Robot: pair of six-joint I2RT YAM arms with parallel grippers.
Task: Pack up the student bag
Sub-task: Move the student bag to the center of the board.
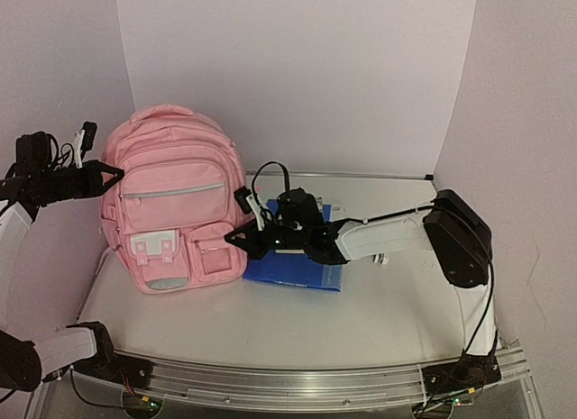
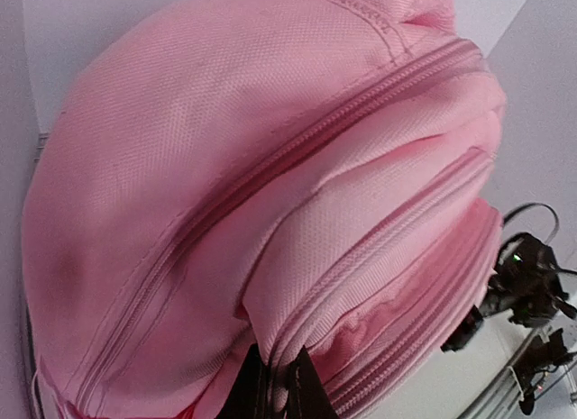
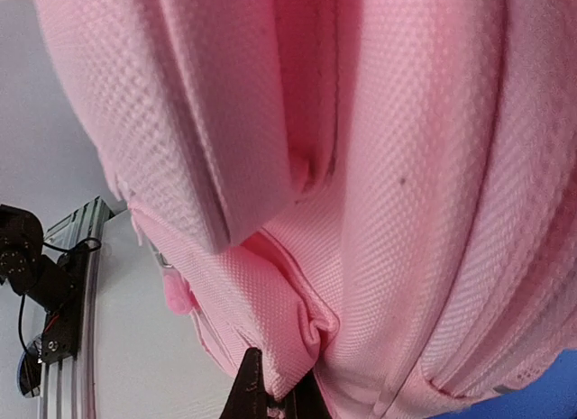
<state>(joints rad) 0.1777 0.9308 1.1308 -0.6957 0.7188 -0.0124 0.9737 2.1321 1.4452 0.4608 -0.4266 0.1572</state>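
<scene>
Both clamped on student bag [image 1: 171, 203], opposite sides: left pincer [image 1: 118, 176], right pincer [image 1: 232, 238].

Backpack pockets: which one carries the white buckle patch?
The lower-left pocket in the top view; the small pocket beside it and the wide pocket above have none.

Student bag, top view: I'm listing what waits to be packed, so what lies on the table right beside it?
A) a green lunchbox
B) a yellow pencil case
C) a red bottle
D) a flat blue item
D: a flat blue item lies on the table just to the right of the student bag, partly under the right arm.
</scene>
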